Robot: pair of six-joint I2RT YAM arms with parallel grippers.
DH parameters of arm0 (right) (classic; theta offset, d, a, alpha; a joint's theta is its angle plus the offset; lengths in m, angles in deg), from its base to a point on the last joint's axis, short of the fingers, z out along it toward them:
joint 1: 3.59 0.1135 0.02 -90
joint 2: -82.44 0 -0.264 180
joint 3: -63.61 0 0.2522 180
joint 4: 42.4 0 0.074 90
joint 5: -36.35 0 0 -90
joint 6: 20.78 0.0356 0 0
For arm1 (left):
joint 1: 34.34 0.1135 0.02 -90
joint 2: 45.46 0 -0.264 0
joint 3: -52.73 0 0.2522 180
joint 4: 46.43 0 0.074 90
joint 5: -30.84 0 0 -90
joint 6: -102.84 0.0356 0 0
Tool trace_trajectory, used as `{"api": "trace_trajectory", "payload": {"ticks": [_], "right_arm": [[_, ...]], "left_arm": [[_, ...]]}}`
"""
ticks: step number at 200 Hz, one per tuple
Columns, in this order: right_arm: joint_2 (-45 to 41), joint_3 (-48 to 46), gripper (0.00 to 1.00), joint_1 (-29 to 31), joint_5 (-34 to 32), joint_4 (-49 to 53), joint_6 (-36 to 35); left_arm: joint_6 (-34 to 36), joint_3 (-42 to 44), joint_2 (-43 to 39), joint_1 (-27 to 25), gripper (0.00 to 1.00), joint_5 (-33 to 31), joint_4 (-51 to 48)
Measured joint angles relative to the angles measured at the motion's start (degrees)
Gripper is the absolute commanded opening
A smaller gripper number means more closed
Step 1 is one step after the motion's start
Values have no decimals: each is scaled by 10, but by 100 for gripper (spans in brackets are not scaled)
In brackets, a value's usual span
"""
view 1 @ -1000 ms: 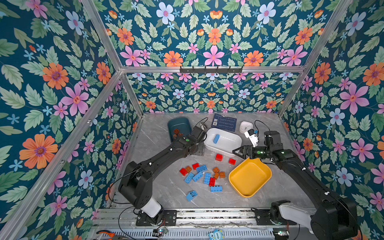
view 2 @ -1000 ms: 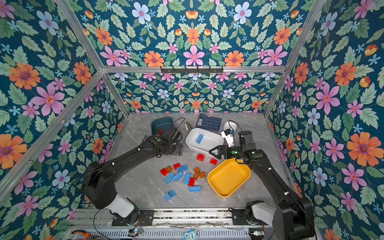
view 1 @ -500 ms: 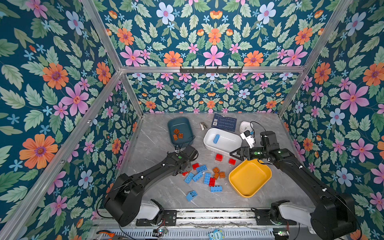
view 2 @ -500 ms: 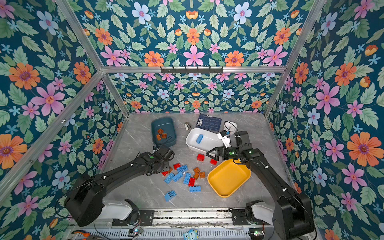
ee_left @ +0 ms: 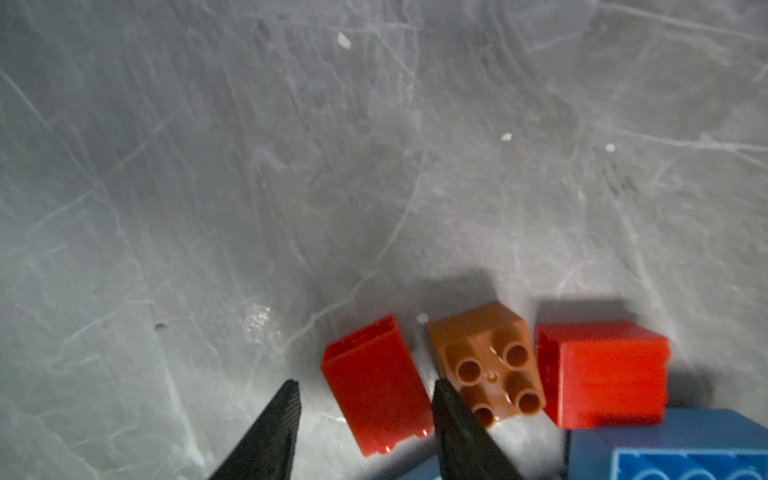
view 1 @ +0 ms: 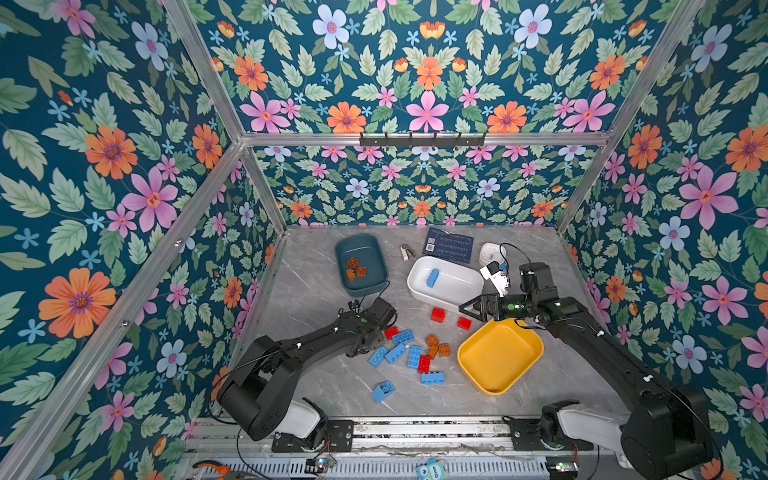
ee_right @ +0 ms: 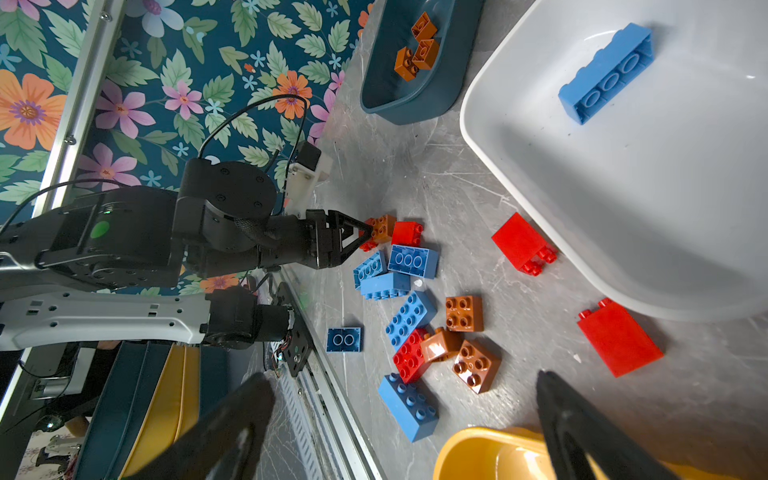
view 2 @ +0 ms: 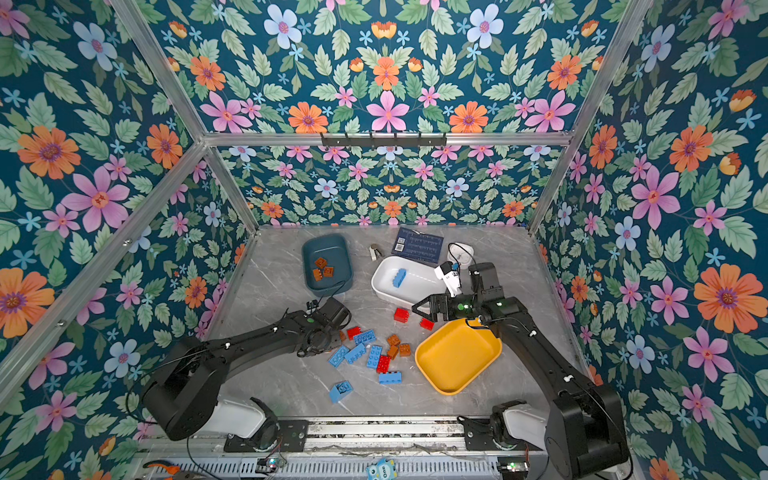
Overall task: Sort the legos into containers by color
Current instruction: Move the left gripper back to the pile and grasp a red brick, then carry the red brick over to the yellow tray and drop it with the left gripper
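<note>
While the right gripper gapes at the yellow tub's eleven o'clock, the left gripper straddles a red brick. Its jaws stand narrow, not clamped.

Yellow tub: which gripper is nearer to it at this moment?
Right. The right gripper hangs, jaws open, at the far rim of the yellow tub. The left gripper is down at the opposite edge of the brick pile, with the pile between it and the tub.
</note>
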Motion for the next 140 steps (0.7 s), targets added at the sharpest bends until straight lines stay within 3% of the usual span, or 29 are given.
{"api": "trace_trajectory", "payload": {"ticks": [65,88,140], "right_arm": [[2,-2,99,0,-1,-1,0],[2,-3,99,0,-2,-1,-2],[2,-5,99,0,-2,0,-2]], "left_arm": [[-2,10,16,0,56,6,19],[-10,14,23,0,49,6,27],[-10,18,28,0,25,-8,36]]}}
